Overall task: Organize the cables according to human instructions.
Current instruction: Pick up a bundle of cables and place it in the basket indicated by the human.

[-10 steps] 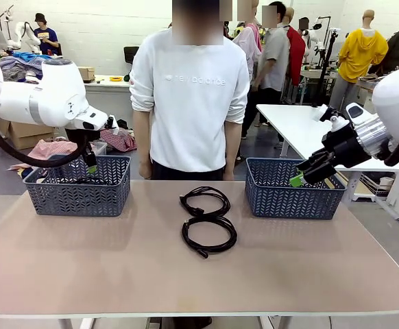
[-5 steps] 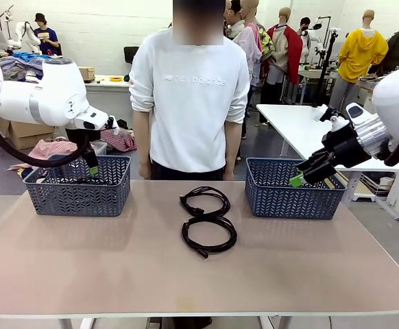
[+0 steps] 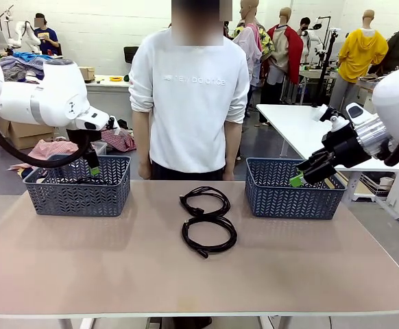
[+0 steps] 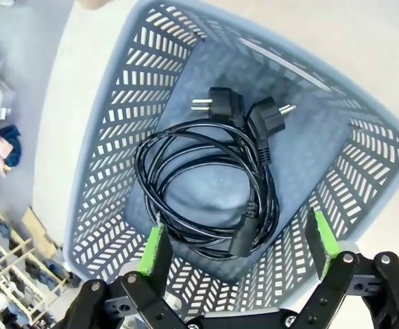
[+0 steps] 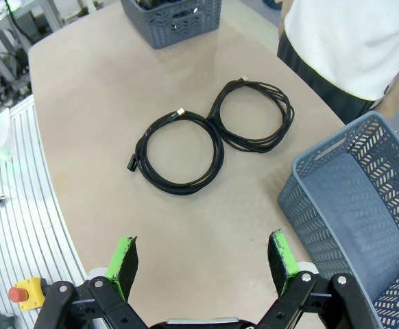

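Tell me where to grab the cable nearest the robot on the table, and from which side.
Grip the near cable on its right arc, coming straight down and straddling the bundled strands. It lies flat on the table, and its far arc meets the other cable, so keep clear there.

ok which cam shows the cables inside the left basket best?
Left wrist view: it looks straight down into the basket, whole coiled cables and plugs visible. Front view gives a dark sliver at the rim. Right wrist view has the basket far off, contents unclear.
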You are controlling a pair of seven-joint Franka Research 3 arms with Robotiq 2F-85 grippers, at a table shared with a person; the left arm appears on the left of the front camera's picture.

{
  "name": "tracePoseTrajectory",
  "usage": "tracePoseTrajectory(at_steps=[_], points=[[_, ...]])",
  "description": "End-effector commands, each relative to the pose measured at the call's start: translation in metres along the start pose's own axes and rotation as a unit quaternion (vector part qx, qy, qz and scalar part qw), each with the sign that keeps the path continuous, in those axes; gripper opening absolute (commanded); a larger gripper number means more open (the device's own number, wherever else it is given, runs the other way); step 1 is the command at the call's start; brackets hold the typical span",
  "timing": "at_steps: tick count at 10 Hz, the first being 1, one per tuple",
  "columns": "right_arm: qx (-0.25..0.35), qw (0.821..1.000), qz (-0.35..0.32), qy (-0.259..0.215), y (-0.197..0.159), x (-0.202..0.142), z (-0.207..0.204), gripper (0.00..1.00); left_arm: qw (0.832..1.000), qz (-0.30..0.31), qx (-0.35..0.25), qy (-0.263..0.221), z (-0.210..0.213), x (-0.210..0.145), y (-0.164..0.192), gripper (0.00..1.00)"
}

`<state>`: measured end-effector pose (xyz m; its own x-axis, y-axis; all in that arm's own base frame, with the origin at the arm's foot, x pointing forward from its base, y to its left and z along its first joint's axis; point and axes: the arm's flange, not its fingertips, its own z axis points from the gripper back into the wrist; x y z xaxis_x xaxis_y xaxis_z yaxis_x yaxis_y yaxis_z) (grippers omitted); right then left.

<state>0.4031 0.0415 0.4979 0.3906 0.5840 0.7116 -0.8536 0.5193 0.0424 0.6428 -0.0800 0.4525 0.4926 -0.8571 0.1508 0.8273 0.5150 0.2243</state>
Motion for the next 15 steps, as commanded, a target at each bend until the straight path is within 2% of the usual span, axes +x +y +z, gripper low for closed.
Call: tracePoseTrajectory(at_steps=[1, 2, 4, 6, 11, 15], points=[[0.007, 1.000, 0.009, -0.018, -0.003, 0.000, -0.001, 1.00, 1.000, -0.004, 0.002, 0.001, 0.002, -0.002, 0.002, 1.00], [0.007, 1.000, 0.009, -0.018, -0.003, 0.000, -0.001, 1.00, 1.000, 0.000, 0.000, 0.000, 0.000, 0.000, 0.000, 1.00], [0.007, 1.000, 0.009, -0.018, -0.003, 0.000, -0.001, 1.00, 0.999, 0.020, 0.021, -0.014, 0.026, 0.006, -0.044, 1.00], [0.007, 1.000, 0.009, -0.018, -0.003, 0.000, -0.001, 1.00, 0.999, 0.032, 0.013, -0.035, 0.048, 0.001, -0.082, 1.00], [0.007, 1.000, 0.009, -0.018, -0.003, 0.000, -0.001, 1.00, 0.991, -0.012, -0.090, -0.098, 0.086, -0.027, -0.155, 1.00], [0.007, 1.000, 0.009, -0.018, -0.003, 0.000, -0.001, 1.00, 0.984, -0.040, -0.124, -0.121, 0.090, -0.037, -0.175, 1.00]])
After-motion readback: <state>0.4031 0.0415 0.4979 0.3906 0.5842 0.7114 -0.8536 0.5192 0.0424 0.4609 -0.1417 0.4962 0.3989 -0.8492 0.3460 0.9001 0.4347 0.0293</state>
